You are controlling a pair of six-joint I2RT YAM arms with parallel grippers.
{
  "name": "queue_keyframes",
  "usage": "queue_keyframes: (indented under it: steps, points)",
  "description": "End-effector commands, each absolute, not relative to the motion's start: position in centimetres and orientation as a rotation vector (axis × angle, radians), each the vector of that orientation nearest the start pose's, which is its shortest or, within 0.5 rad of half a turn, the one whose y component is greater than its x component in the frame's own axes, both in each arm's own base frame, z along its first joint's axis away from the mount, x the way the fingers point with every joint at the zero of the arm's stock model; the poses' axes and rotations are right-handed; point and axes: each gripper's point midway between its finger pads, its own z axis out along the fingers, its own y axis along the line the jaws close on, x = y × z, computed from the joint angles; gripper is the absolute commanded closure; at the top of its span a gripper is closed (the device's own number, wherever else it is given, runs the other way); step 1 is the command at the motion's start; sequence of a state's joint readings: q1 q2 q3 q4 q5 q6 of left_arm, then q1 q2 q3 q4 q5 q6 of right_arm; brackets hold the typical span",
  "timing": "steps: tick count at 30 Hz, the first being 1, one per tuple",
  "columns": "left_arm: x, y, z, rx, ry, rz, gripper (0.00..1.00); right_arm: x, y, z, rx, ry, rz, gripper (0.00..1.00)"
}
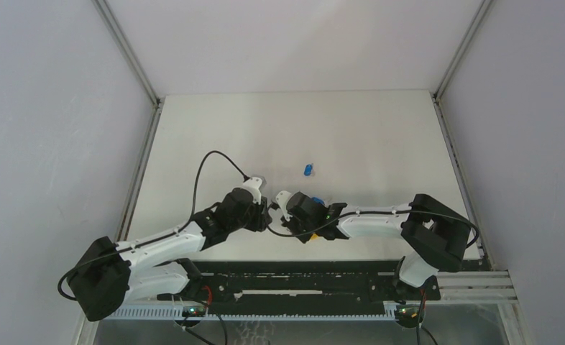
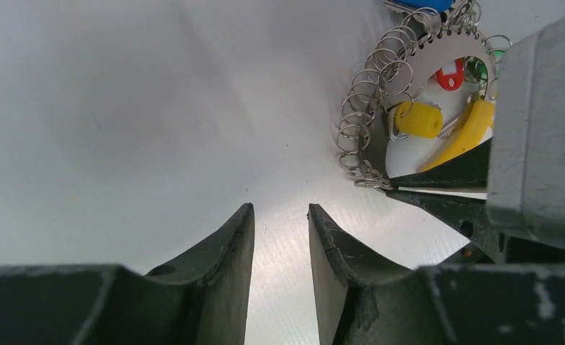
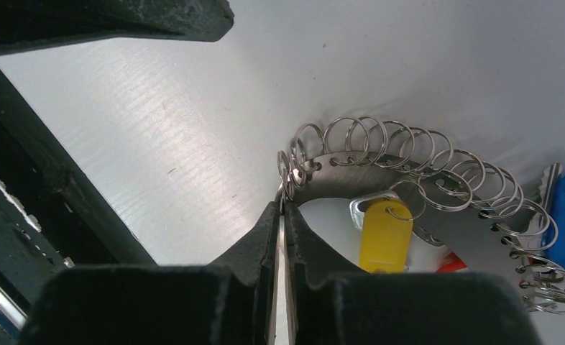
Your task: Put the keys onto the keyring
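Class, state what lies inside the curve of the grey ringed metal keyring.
Inside the grey ringed metal keyring sit a yellow-headed key and a sliver of red key head. The right gripper, shut on the keyring's end, covers anything lower.

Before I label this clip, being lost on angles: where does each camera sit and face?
Top external: high behind the bases, looking down on the table; left arm and right arm show.
Left wrist: on the left arm, looking along its open left tool at the keyring.
Right wrist: on the right arm, looking past its right tool, shut on the keyring.
Shared: both wrist views show the keyring's yellow key.
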State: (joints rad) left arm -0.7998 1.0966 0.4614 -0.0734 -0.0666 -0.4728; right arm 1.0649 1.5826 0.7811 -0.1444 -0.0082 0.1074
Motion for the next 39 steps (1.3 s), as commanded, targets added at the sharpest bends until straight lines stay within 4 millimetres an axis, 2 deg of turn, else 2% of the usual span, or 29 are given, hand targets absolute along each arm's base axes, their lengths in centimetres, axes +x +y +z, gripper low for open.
queue_keyframes:
  steps: [1,4,8,15,20,23,26,39]
  points:
    - [20.4,-22.1,6.5,0.314,2.289,-0.623,0.61,17.5,32.8,3.8,-1.177,2.199,0.496,1.00]
    - [20.4,-22.0,6.7,0.308,2.278,-0.620,0.61,17.5,32.6,4.9,-1.178,2.179,0.500,1.00]
    - [20.5,-22.1,7.6,0.311,2.232,-0.652,0.62,17.7,32.2,7.8,-1.172,2.121,0.500,1.00]
    - [19.8,-22.6,11.0,0.359,2.050,-0.776,0.61,18.1,30.8,11.8,-1.163,2.036,0.465,1.00]
    - [18.6,-23.3,14.1,0.398,1.903,-0.910,0.57,18.0,30.8,14.9,-1.134,1.960,0.514,1.00]
    - [18.0,-24.0,15.8,0.418,1.822,-0.992,0.47,18.0,30.7,15.2,-1.128,1.951,0.521,1.00]
    - [17.6,-24.6,16.5,0.444,1.784,-1.040,0.42,17.8,30.7,15.3,-1.130,1.952,0.540,1.00]
    - [18.0,-26.4,16.7,0.490,1.792,-1.085,0.41,18.2,30.7,15.6,-1.108,1.946,0.561,1.00]
